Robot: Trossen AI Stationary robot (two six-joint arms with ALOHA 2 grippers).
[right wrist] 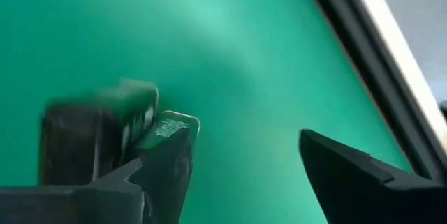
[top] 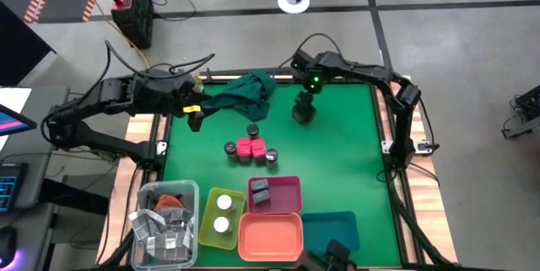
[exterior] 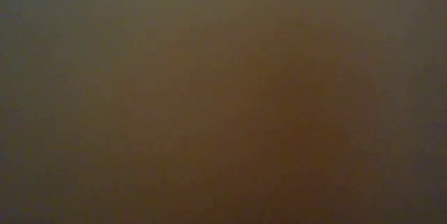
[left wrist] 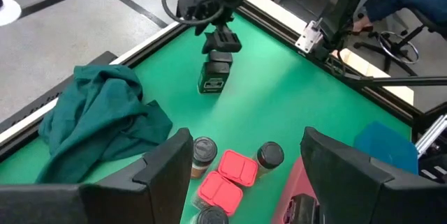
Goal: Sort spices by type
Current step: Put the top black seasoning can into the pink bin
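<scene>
A dark grey square box (left wrist: 211,79) stands on the green mat at the far middle. My right gripper (right wrist: 237,133) hangs open just above it, pointing down. The box (right wrist: 98,137) lies outside the gap, beside one finger (right wrist: 167,161). At mid-table two bright pink blocks (top: 251,148) sit among three dark round jars (top: 252,130). My left gripper (left wrist: 244,175) waits open and raised at the far left. Two white-lidded jars (top: 223,214) stand in the yellow tray (top: 209,229), and dark boxes (top: 260,192) lie in the pink tray (top: 287,188). My right gripper has one finger (right wrist: 167,161) close beside the dark grey box's upper edge (right wrist: 150,123), with the box outside the gap. I cannot tell whether that finger touches it. The box stands on the mat.
A dark green cloth (top: 245,94) lies crumpled at the far left of the mat. An orange tray (top: 270,235) and a blue tray (top: 333,229) sit at the near edge, beside a clear bin (top: 164,220). The low view is dark and shows nothing.
</scene>
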